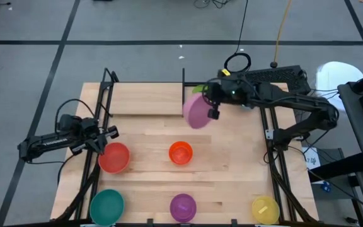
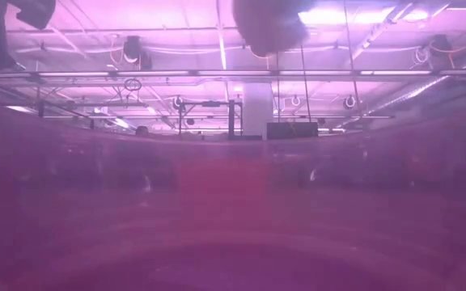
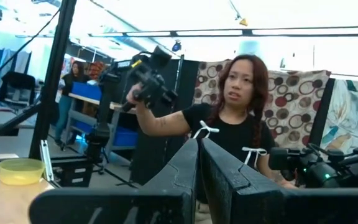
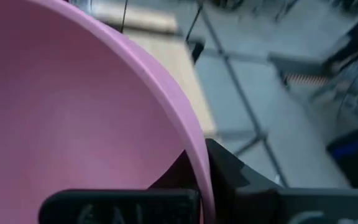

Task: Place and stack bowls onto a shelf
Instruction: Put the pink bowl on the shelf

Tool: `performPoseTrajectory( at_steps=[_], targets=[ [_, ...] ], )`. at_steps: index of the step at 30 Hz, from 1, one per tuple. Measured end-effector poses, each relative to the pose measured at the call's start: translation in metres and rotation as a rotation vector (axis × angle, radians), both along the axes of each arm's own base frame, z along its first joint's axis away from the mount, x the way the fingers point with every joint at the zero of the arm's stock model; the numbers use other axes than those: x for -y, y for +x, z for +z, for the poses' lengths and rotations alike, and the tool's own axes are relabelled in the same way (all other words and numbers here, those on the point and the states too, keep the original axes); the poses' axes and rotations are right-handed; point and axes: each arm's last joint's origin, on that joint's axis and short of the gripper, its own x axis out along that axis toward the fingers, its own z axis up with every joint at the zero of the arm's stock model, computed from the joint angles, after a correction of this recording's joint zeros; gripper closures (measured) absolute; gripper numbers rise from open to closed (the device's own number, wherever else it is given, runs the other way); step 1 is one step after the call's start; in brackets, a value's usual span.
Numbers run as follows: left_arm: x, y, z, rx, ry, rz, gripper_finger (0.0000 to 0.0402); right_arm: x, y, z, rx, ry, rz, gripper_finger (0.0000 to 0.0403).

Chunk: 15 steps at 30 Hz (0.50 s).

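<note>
The right gripper (image 1: 210, 108), fingers clamped on the rim of the pink bowl (image 1: 196, 113), tilts it just right of the shelf (image 1: 147, 99), at the desk's twelve o'clock, apparently for stacking; the left gripper (image 1: 109, 133), fingers nearly closed and empty, waits at nine o'clock beside the red bowl (image 1: 114, 157).

Both arms are dark, jointed links with black cables looping along them. The left arm (image 1: 62, 139) is mostly black. The right arm (image 1: 282, 101) carries a yellow tag behind its black, blocky fingers (image 4: 229, 180).
</note>
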Motion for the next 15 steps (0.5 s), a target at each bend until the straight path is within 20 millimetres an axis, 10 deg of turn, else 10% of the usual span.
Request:
performPoseTrajectory(
  at_steps=[15],
  targets=[
    [0.0,0.0,0.0,0.022,0.01,0.01,0.0378,0.039,0.112,0.001,0.081,0.003,0.166,0.0403]
  ],
)
